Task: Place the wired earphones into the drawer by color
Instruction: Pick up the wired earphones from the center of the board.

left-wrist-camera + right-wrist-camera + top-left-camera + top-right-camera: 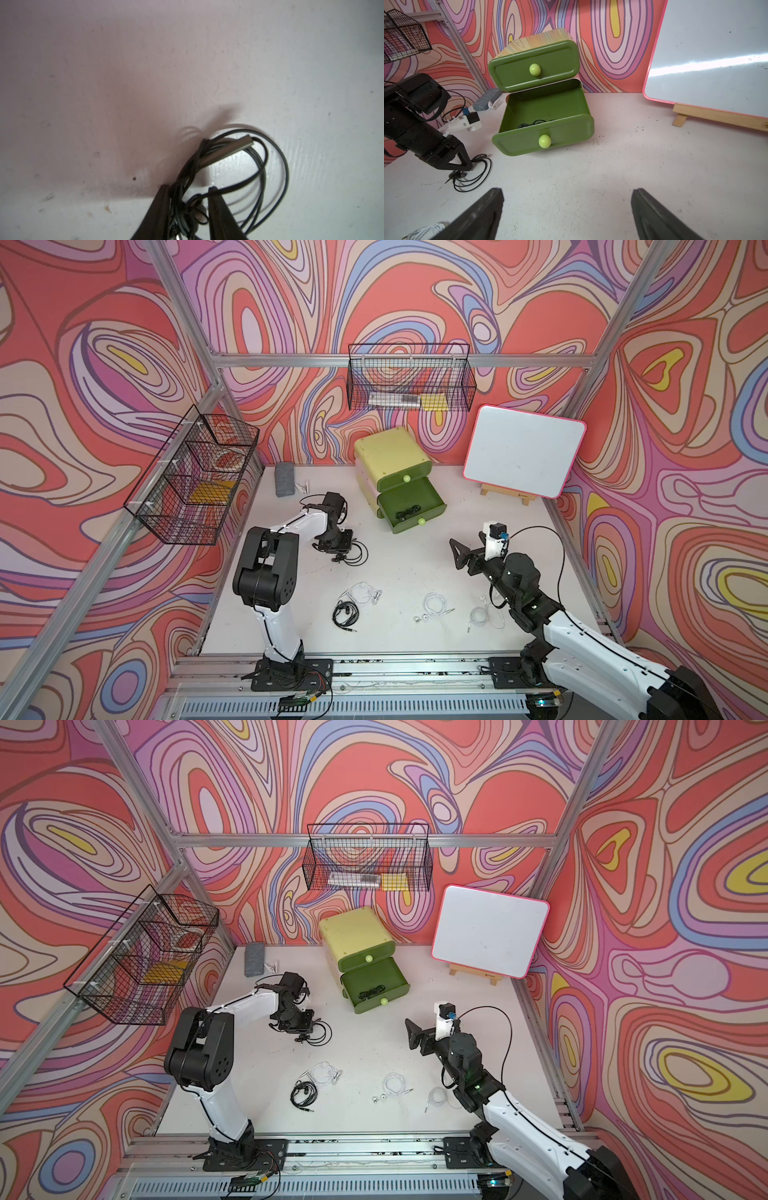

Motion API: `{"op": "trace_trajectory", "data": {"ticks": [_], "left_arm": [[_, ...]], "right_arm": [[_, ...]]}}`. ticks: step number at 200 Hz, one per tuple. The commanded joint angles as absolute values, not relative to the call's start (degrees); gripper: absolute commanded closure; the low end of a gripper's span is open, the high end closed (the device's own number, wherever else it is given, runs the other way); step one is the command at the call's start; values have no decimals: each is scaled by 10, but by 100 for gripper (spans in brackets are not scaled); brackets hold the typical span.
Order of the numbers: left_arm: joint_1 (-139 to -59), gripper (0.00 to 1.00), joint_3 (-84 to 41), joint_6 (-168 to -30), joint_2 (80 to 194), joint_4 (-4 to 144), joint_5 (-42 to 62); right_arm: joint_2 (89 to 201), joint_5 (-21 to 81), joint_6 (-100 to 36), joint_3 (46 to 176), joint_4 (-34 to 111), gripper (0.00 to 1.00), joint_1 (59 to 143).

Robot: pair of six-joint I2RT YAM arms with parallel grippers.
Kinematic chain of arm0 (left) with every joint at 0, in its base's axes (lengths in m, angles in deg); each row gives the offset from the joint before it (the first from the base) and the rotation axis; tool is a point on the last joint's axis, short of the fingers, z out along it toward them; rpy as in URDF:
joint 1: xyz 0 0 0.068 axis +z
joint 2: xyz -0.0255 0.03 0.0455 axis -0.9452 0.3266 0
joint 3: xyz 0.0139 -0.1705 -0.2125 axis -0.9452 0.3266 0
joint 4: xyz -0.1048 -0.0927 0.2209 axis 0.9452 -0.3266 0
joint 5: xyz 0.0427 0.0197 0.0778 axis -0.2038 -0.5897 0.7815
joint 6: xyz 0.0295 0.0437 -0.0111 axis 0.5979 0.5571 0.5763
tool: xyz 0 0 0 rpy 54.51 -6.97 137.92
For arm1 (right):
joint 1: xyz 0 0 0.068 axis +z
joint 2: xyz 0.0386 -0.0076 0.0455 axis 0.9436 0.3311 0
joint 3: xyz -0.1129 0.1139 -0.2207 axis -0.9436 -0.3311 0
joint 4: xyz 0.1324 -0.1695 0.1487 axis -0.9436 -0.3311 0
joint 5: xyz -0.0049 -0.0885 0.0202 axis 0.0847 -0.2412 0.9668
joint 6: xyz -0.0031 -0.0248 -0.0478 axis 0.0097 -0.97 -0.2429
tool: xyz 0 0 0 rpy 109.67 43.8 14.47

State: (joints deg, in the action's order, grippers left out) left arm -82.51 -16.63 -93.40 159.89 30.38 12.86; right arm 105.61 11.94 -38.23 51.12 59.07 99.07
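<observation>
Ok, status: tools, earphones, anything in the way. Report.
Left tool straddles black earphones on table, grip unconfirmed. Right tool open, empty. Lower drawer open, one black set inside; three white sets, another black set loose. Route to drawer clear.

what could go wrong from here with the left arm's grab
The left end effector straddles only part of the black earphones; the set may slip out when lifted. Loose loops lie outside the fingers and could snag on the open drawer's front.
</observation>
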Motion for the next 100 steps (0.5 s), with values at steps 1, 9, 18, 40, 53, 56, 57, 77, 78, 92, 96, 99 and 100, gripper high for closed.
{"op": "trace_trajectory", "data": {"ticks": [1,9,18,40,53,56,57,77,78,92,96,99,100], "left_arm": [[-824,76,-159,-939,1587,289,146],[-824,77,-160,-939,1587,288,149],[-825,80,-161,-939,1588,287,153],[-828,86,-162,-939,1589,286,158],[-830,90,-162,-939,1590,287,161],[-831,91,-162,-940,1589,286,163],[-831,91,-162,-940,1589,287,163],[-832,96,-159,-943,1584,290,168],[-832,96,-159,-943,1584,290,168],[-833,98,-157,-945,1577,292,171],[-833,99,-157,-945,1575,292,173],[-834,100,-156,-946,1574,293,174],[-834,100,-156,-946,1573,293,175]], "right_arm": [[1049,112,-386,510,594,2,988],[1049,112,-386,510,593,2,988],[1049,112,-386,509,593,2,988],[1046,111,-386,509,592,2,988],[1045,111,-386,509,592,2,988],[1045,111,-386,509,592,2,988],[1045,111,-386,509,592,2,988],[1044,109,-386,508,592,2,988],[1044,108,-386,508,592,1,988],[1044,108,-386,508,592,2,989],[1044,108,-386,508,592,2,988],[1044,108,-386,508,592,2,988],[1043,109,-386,508,592,2,988]]}}
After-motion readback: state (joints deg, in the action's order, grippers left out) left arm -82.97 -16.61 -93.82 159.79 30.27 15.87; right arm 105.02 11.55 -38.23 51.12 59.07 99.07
